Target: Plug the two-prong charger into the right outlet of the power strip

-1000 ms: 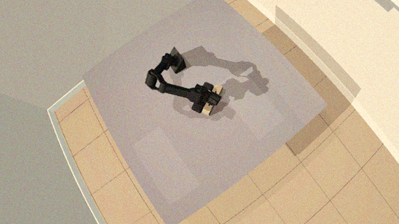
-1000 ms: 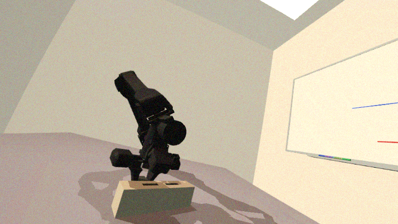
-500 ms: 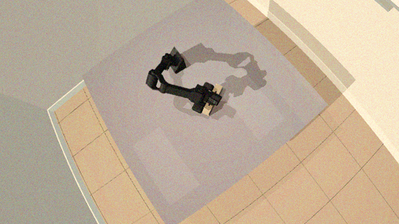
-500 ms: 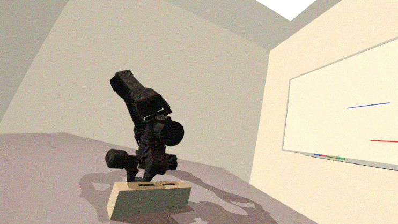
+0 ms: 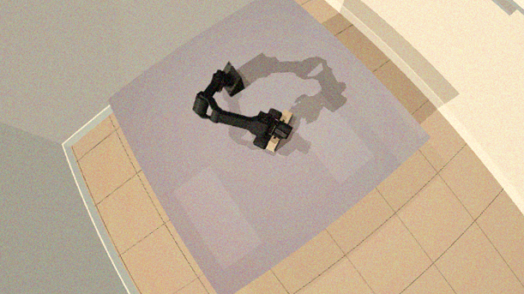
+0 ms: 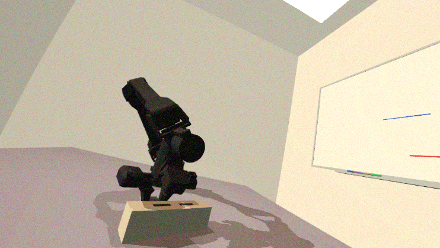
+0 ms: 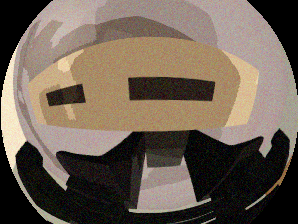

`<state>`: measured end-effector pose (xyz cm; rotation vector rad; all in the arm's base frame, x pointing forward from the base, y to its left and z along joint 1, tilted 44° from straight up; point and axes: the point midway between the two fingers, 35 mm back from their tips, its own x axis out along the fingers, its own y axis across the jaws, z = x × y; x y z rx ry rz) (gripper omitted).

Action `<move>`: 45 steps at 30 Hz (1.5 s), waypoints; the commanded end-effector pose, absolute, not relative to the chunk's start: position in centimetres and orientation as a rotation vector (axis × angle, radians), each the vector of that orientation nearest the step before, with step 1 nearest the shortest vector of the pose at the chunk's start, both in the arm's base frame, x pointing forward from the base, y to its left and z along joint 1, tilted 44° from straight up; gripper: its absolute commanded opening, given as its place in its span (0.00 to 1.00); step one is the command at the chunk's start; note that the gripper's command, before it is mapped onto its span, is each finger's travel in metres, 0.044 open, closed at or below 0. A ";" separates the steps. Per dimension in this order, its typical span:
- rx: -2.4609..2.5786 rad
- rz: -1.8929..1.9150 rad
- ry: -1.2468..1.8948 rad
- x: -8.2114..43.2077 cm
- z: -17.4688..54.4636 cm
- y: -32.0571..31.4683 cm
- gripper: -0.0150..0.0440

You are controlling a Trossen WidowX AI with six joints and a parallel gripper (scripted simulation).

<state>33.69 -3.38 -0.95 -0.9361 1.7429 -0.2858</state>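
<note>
The power strip [image 5: 272, 145] [image 6: 166, 223] [image 7: 107, 112] is a tan block with two dark slots in its top. In the wrist view the wide slot [image 7: 171, 89] is near the middle and the smaller slot [image 7: 66, 95] is at the left; both are uncovered. My gripper [image 6: 153, 197] [image 7: 162, 127] points down and is shut on the charger [image 7: 165, 156], a dark grey block. In the wrist view the charger meets the strip's near long edge, below the wide slot. Its prongs are hidden. The exterior view shows the fingertips just behind the strip's top.
The strip stands on a mauve table top [image 5: 244, 278] [image 6: 45, 172]. The arm's base [image 5: 232, 81] stands farther back. The arm's shadow falls on the table and across the strip's top. A wall with a whiteboard [image 6: 363, 129] is off to the right.
</note>
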 end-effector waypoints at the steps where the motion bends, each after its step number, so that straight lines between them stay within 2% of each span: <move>1: -0.921 -0.293 1.718 34.6 -1.1 -3.2 0.25; 45: -0.921 -0.293 1.718 34.2 -1.0 -3.4 0.25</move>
